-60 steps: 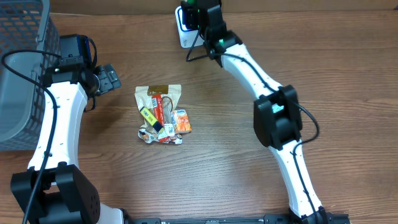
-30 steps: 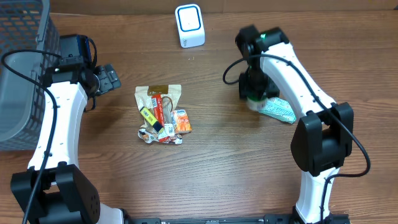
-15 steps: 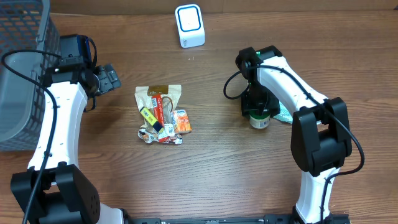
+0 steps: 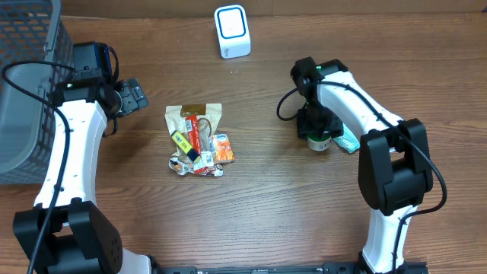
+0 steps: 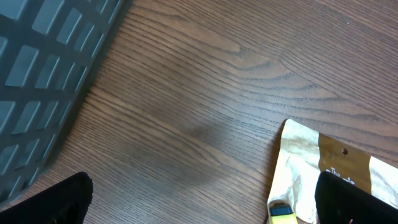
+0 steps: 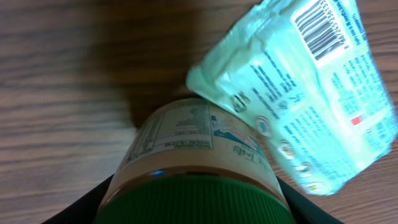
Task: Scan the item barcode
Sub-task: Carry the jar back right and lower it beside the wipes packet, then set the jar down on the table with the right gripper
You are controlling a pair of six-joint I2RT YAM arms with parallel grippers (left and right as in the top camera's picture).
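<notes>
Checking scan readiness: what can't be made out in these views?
Jar barcode: right wrist view shows only a blurred text panel; the green lid runs off the bottom edge.
Right gripper fingertips: overhead, its own wrist hides them.
Snack pile print: too small overhead; cut off by the left wrist view's edge.

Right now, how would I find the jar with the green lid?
Look at the right side of the wooden table, where the right gripper grips the jar. Beside it lies a pale green packet; the jar alone is round, with a dark green lid.
</notes>
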